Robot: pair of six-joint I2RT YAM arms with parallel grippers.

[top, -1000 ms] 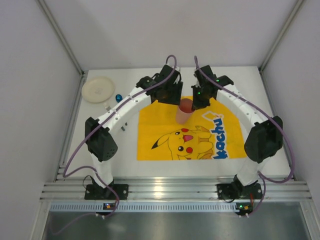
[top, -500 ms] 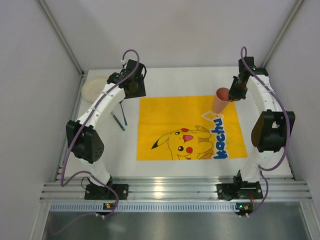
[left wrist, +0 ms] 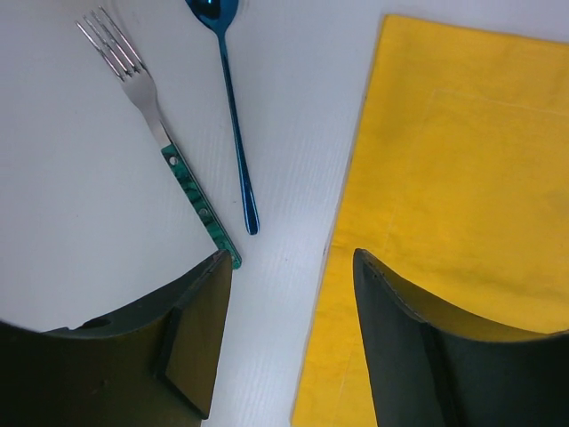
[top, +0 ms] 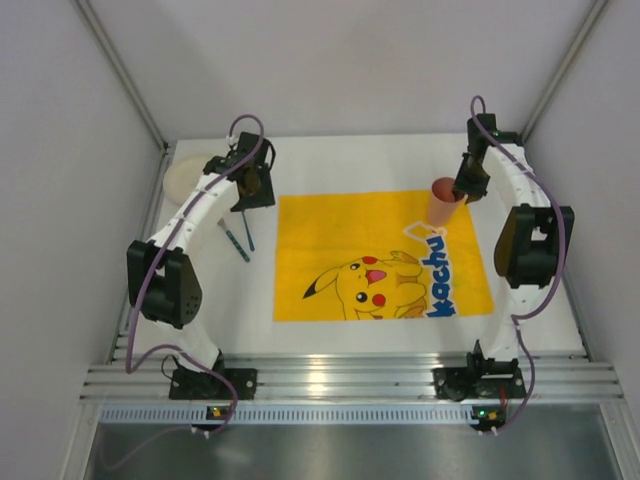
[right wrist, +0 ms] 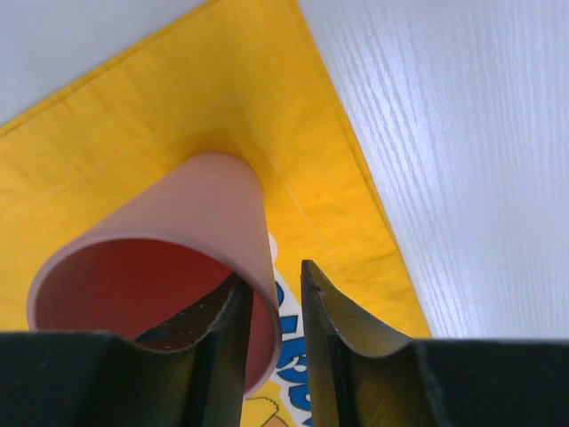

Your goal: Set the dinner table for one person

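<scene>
Rail: an aluminium strip (top: 330,380) along the near edge.
Counter: the white counter (top: 245,300), the dinner table of the task, runs from the rail to the far wall and carries everything below.
Mat: a yellow cartoon-printed mat (top: 330,225) lies flat at centre, with no tableware on it but the cup.
Fork and spoon: the fork (left wrist: 173,156) and blue spoon (left wrist: 233,116) lie on the bare counter just left of the mat, close together but apart.
Left gripper: the left gripper (left wrist: 289,267) hangs open and empty over the fork's handle end and the mat's left edge.
Cup: a pink cup (right wrist: 204,205) stands on the mat's far right corner.
Right gripper: the right gripper (right wrist: 273,280) sits narrowly astride the cup's wall; whether it pinches cannot be told.
Plate: a pale plate (top: 185,180) sits at far left, partly behind the left arm.
Hazard: the finger inside the cup may catch the rim on withdrawal and tip it. The thin cutlery lies flat, so a grasp of one piece may nudge the other.
View comparison: the right wrist view best shows one finger inside the cup, only the left wrist view shows the tines, and only the top view shows the plate.
</scene>
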